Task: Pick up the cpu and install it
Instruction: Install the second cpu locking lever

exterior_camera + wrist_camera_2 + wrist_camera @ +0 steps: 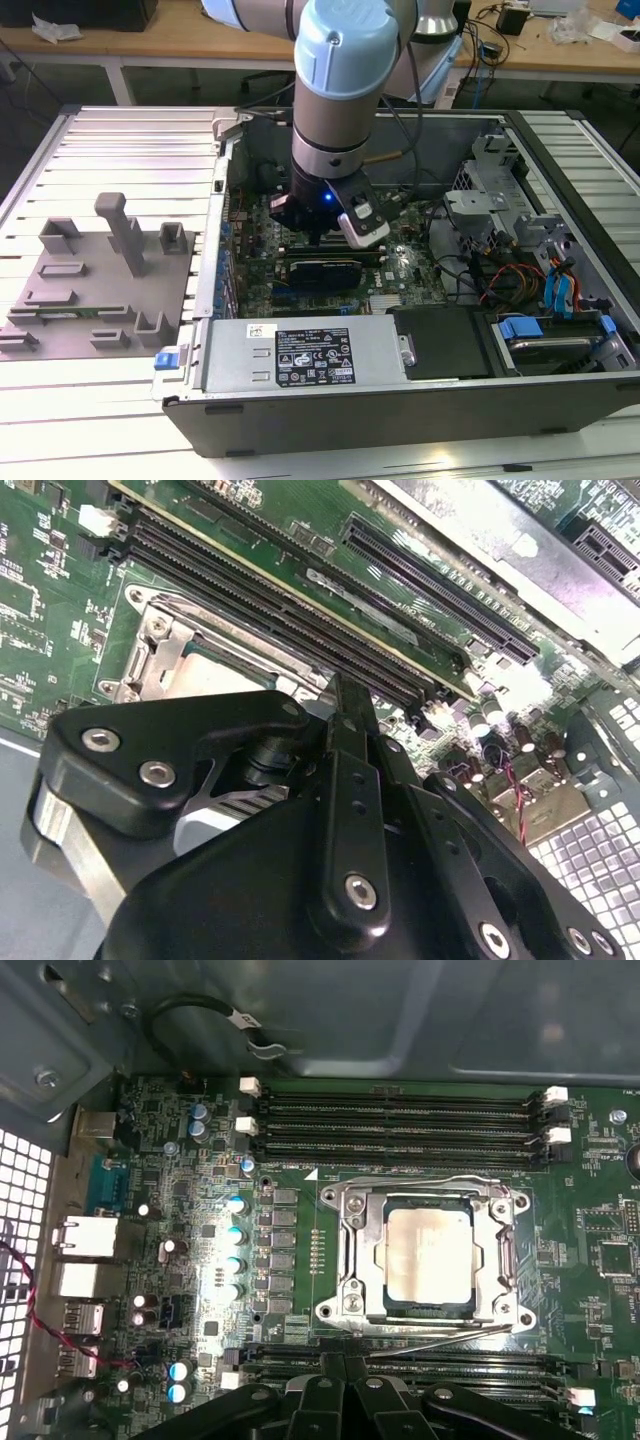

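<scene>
Grey steel case lies open on a ribbed table, arm reaching down into it from above. Green motherboard inside, memory slots running beside the socket. Cpu sits flat in the socket's metal frame, silvery top up, nothing touching it. Gripper hangs above the board near the socket; its fingers are together. Grey fixture rests on the table, right beside the case, at the exterior view's left.
</scene>
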